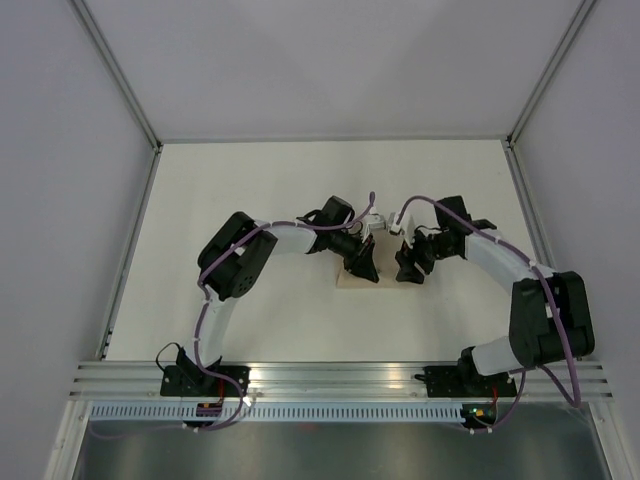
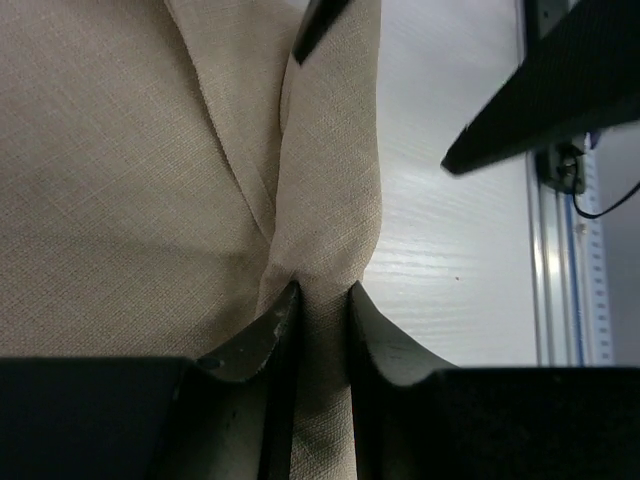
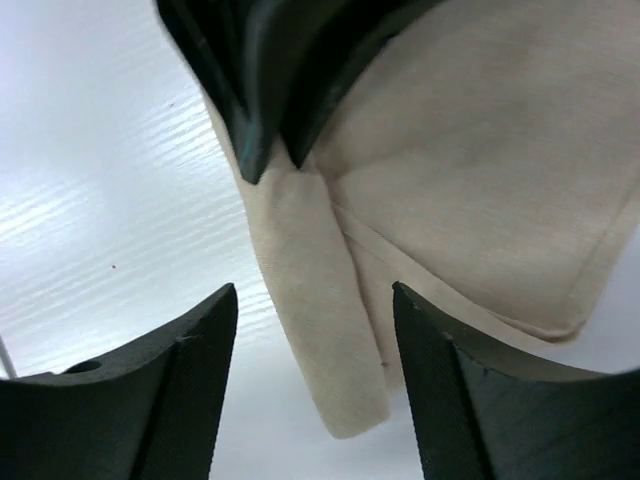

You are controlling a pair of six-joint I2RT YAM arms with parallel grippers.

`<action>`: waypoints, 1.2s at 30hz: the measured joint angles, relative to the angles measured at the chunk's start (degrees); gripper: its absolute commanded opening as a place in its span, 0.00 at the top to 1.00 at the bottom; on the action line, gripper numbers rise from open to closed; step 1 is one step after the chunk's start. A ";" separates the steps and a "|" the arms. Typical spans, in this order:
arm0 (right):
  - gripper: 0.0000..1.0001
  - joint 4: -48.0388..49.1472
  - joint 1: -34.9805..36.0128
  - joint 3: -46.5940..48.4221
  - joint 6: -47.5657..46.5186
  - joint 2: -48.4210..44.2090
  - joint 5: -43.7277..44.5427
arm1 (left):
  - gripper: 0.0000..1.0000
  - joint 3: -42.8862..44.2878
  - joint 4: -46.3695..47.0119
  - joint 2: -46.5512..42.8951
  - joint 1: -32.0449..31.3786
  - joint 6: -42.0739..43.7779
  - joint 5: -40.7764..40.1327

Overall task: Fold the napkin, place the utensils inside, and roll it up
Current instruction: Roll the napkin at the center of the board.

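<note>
1. Counter (image 1: 250, 190): plain white, walled on 3 sides. A metal rail (image 1: 340, 375) runs along the near edge, where both arms are bolted.
2. Left arm (image 1: 235, 265) and right arm (image 1: 545, 315): both curl inward, so their hands end up close together near the middle of the counter.
3. Napkin (image 2: 120, 180): tan cloth lying mid-counter, right under the 2 hands. In the top view only a small strip of it peeks out below them. Most of it lies flat, but 1 edge is gathered up into a long raised ridge (image 2: 330, 150) on the side next to bare counter.
4. Left hand (image 2: 322, 295): pretty much closed, with its 2 fingers pinching that ridge and the cloth squeezed into the narrow gap between them.
5. Right hand (image 3: 315, 300): wide open, got nothing in it. Its fingers sit on either side of the loose end of the ridge without touching it. The left hand's tips are just beyond, clamped on the same strip.
</note>
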 measured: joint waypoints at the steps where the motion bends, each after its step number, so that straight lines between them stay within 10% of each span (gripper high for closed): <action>1: 0.27 1.99 2.23 -3.06 -0.37 -1.97 1.66 | 0.98 0.35 -0.52 0.48 0.39 -0.44 1.29; 20: 0.41 24.59 23.41 -20.92 -1.07 -10.40 20.63 | 0.98 6.88 -13.53 6.34 2.03 -4.66 11.80; 25: 0.68 25.64 23.47 -20.98 -0.70 -9.57 21.86 | 0.74 7.08 -14.64 6.43 2.03 -4.90 11.87; 36: 0.78 19.54 23.21 -13.29 -0.63 -1.92 19.50 | 0.58 3.87 -14.27 0.02 2.51 -7.52 2.27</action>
